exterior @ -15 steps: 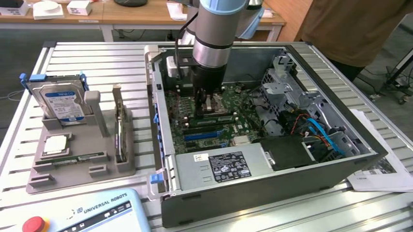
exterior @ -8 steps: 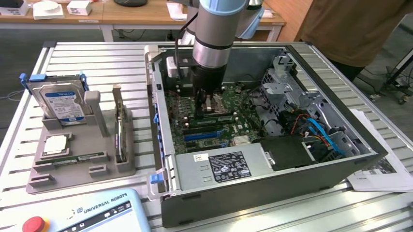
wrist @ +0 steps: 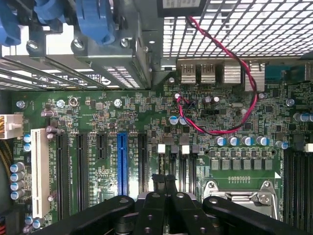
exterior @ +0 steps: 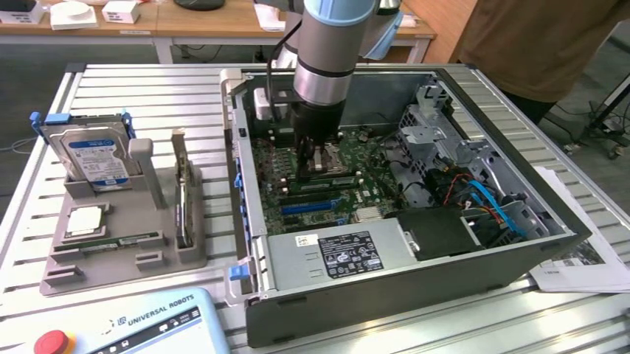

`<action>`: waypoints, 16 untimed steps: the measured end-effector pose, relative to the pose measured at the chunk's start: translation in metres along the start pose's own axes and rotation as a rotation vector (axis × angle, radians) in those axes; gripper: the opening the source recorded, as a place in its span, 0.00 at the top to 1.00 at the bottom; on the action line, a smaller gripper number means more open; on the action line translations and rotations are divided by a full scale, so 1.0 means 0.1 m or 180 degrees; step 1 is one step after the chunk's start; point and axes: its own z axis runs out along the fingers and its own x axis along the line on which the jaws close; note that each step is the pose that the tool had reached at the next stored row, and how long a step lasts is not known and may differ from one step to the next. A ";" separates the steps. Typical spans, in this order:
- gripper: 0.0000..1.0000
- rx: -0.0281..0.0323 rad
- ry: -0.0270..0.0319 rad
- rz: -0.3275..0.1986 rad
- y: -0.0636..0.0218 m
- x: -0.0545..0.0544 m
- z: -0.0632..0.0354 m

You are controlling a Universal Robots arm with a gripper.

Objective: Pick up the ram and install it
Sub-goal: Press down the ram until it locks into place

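Note:
Another ram (exterior: 108, 242), a narrow green stick with dark chips, lies flat in the grey parts holder (exterior: 123, 262) at the exterior view's left, outside the computer case. My gripper (exterior: 317, 164) is holding the ram to install, down inside the open case (exterior: 394, 287) just above the motherboard (exterior: 369, 195). In the wrist view the gripper (wrist: 165, 180) is shut, its black fingers (wrist: 157, 205) pressed together on the thin ram stick. It hovers beside the silver processor socket (wrist: 242, 193), and long dark memory slots (wrist: 296, 181) run past that socket.
The holder also carries a hard drive (exterior: 97, 156), a square silver chip (exterior: 87, 220) and a thin board standing on edge (exterior: 180, 195). Drive cages and blue cables (exterior: 492, 203) fill the case's right side. A person (exterior: 541, 44) stands behind it. A pendant (exterior: 118, 324) lies in front.

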 end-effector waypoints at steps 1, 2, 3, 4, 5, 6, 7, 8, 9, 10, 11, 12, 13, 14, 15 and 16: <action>0.89 0.0000 0.0000 0.0000 0.000 0.00 0.004; 0.89 0.0000 0.0000 0.0000 0.000 0.00 0.008; 0.89 0.0000 -0.0001 0.0000 -0.001 0.00 0.013; 0.89 0.0001 -0.0001 0.0000 -0.001 0.00 0.018; 0.89 0.0000 -0.0001 0.0000 -0.001 0.00 0.022; 0.89 0.0000 0.0000 0.0000 -0.001 0.00 0.025; 0.89 0.0000 0.0000 0.0000 -0.001 0.00 0.028; 0.89 0.0000 0.0001 0.0000 -0.001 0.00 0.030; 0.89 0.0000 0.0000 0.0000 -0.001 0.00 0.031; 0.89 0.0000 0.0000 0.0000 -0.001 0.00 0.032; 0.89 0.0001 -0.0001 0.0000 -0.002 0.00 0.034; 0.89 0.0001 -0.0001 0.0000 -0.002 0.00 0.033; 0.89 0.0001 -0.0001 0.0000 -0.002 0.00 0.034; 0.89 0.0001 -0.0001 0.0000 -0.002 0.00 0.034; 0.89 0.0001 -0.0001 0.0000 -0.002 0.00 0.034; 0.89 0.0001 -0.0002 0.0000 -0.002 0.00 0.032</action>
